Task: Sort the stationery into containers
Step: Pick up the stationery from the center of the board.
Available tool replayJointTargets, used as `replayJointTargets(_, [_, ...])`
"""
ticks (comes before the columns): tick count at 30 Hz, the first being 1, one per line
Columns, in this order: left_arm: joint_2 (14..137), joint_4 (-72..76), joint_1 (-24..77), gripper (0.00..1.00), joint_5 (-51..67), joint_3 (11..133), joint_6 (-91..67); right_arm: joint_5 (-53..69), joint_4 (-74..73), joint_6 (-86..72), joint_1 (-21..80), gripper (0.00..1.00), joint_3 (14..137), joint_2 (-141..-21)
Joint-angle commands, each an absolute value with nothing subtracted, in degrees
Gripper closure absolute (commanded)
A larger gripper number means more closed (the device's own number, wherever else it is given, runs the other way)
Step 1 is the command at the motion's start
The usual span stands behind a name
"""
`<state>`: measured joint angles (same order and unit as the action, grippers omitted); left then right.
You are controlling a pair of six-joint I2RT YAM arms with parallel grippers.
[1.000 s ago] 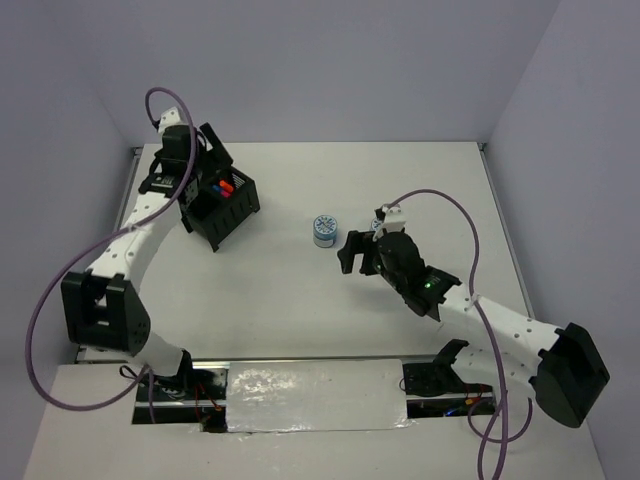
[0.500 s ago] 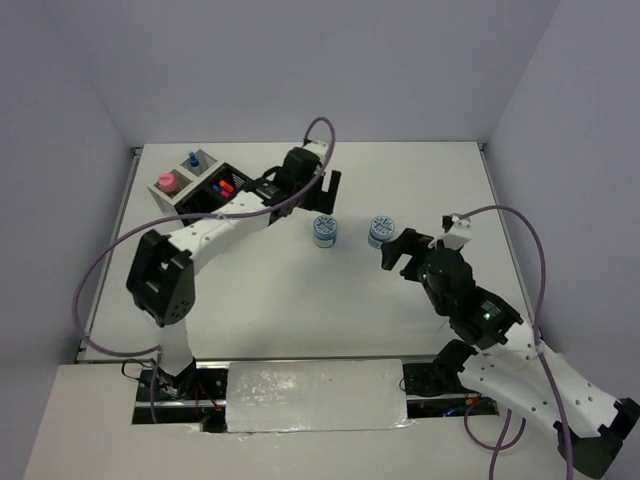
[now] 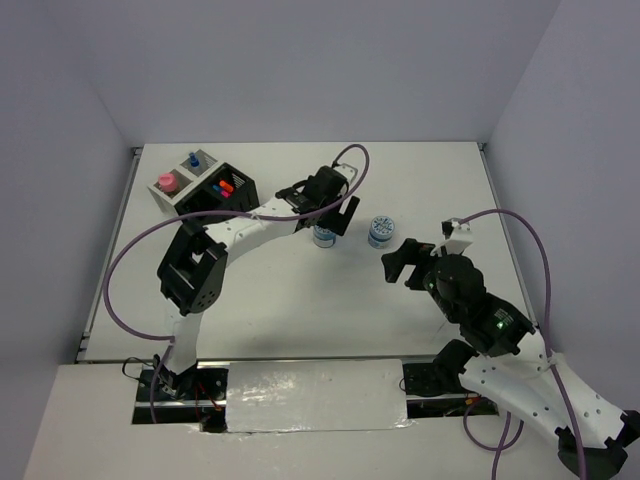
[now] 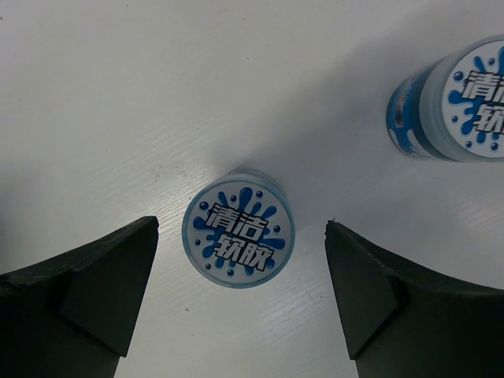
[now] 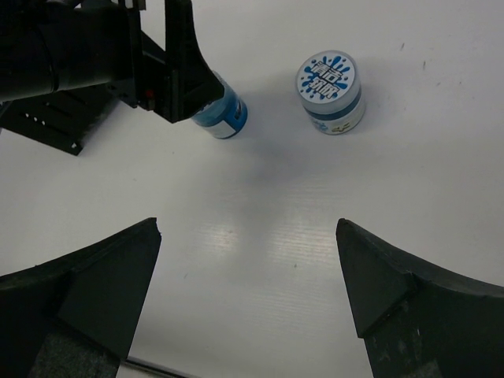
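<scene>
**Left pincer** (image 4: 242,227): the jaws are fully spread and hold nothing. The round tin (image 4: 238,240) stands upright on the white table (image 4: 118,94), directly below the pincer. It is centred between the two fingertips and touches neither. A second tin (image 4: 465,102) with the same blue-and-white splash print stands beyond the right-hand finger, outside the jaws and apart from the first.

**Right pincer** (image 5: 248,227): the jaws are equally spread and empty. Both tins lie ahead of it, well clear of its fingertips. The second tin sits slightly toward its right finger. The first is partly hidden under the left pincer.

**Handling, as judged from appearance**
- The tin looks small, rigid and light.
- Its side wall looks smooth and curved, so expect a slippery, narrow line of contact at each finger.
- It should not crush under a moderate squeeze, but an off-centre squeeze may spin it or squirt it sideways.
- The short, squat body is unlikely to topple, though a tipped tin would roll.

**Where to take hold**
- Grip across the full diameter, with the fingers on opposite sides of the wall.
- Place the fingers below the lid edge, not on the printed top.
- Lower the pincer until the fingers reach mid-height of the wall before closing
</scene>
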<state>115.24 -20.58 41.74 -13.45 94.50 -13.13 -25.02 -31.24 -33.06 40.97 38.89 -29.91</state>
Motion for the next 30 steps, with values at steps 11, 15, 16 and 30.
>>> replayJointTargets(11, [118.5, -19.2, 41.2, 0.01, -13.2, 93.7, -11.6, -21.6, -29.4, -31.2, 40.7, 0.00, 38.8, -28.8])
replayJointTargets(15, [119.2, -19.5, 41.2, 0.05, -13.5, 93.6, -12.2, -21.4, -29.4, -31.1, 40.8, 0.00, 38.9, -28.7])
replayJointTargets(16, [119.1, -18.9, 41.1, 0.10, -13.3, 93.4, -12.1, -21.5, -29.4, -31.0, 40.7, 0.00, 38.9, -28.6])
replayJointTargets(30, [111.6, -21.4, 39.8, 1.00, -18.4, 94.6, -15.0, -22.9, -29.9, -30.1, 40.7, 0.00, 39.7, -27.4])
